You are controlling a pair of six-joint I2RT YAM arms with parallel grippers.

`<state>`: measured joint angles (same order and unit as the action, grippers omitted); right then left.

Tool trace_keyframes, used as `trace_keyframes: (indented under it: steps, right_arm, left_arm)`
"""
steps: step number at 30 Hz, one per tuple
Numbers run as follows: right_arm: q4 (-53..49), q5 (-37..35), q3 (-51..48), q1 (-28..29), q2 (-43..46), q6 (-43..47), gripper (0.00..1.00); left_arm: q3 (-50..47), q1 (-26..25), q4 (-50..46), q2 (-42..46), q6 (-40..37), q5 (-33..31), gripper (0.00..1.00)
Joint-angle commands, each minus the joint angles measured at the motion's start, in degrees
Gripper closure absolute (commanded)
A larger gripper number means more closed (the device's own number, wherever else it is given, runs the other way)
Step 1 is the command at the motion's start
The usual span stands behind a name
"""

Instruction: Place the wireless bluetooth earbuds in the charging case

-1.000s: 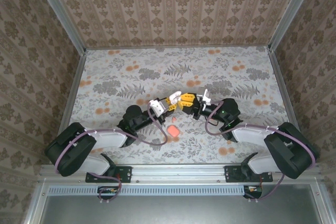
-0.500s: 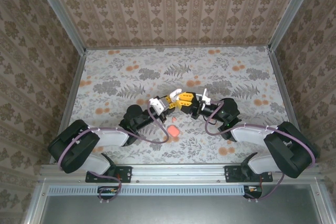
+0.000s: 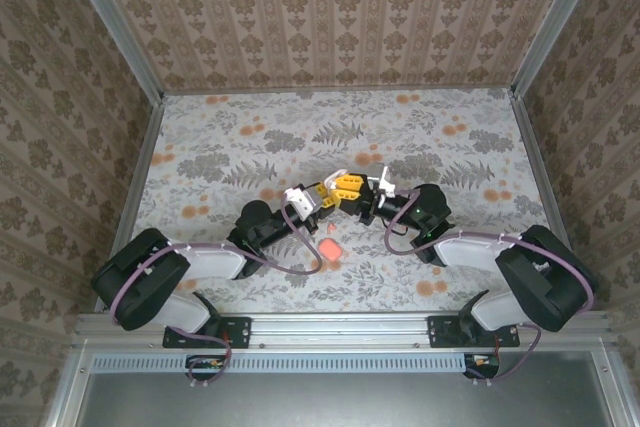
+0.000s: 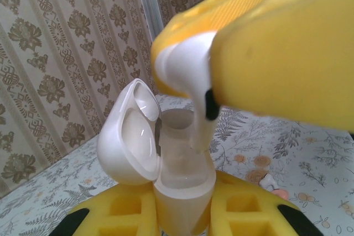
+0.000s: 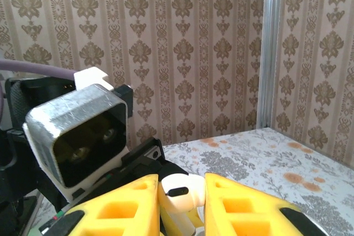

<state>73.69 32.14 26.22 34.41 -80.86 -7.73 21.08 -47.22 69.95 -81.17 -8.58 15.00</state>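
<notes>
Left wrist view: the left pincer (image 4: 185,211) is gripping the white charging case (image 4: 185,183) at the bottom centre of the frame, holding it upright with its lid (image 4: 130,136) swung open to the left, seemingly so the mouth is facing up for loading. From the upper right, the right pincer (image 4: 191,53) is closing on a white earbud (image 4: 188,75) by its rounded head, leaving the stem hanging free and pointing down at the case's opening. The stem tip is sitting at the mouth; whether it is already entering a well is hard to tell, and no other bud is showing inside. A second earbud (image 4: 271,183), white and pinkish, is lying loose on the floral tabletop (image 4: 321,158) at lower right. In the top external view, a small pink case (image 3: 330,247) is resting just below the two meeting pincers
</notes>
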Motion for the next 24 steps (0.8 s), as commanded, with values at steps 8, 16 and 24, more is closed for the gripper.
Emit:
trace_keyframes:
  steps: [8, 16, 24]
  right_arm:
    - [2.46, -0.48, 1.05, 0.48, -1.34, -0.62, 0.77]
    - [2.43, -1.03, 1.05, 0.57, -2.03, -0.37, 0.77]
    - [2.48, -2.42, 0.77, 0.57, -2.28, -0.09, 0.77]
  left_arm:
    - [2.03, -0.44, 3.27, 0.94, 1.66, -0.59, 0.92]
    - [2.20, -0.59, 3.51, 2.10, 2.36, -0.35, 0.92]
    - [2.04, -0.68, 3.39, 3.42, 2.16, 0.35, 0.92]
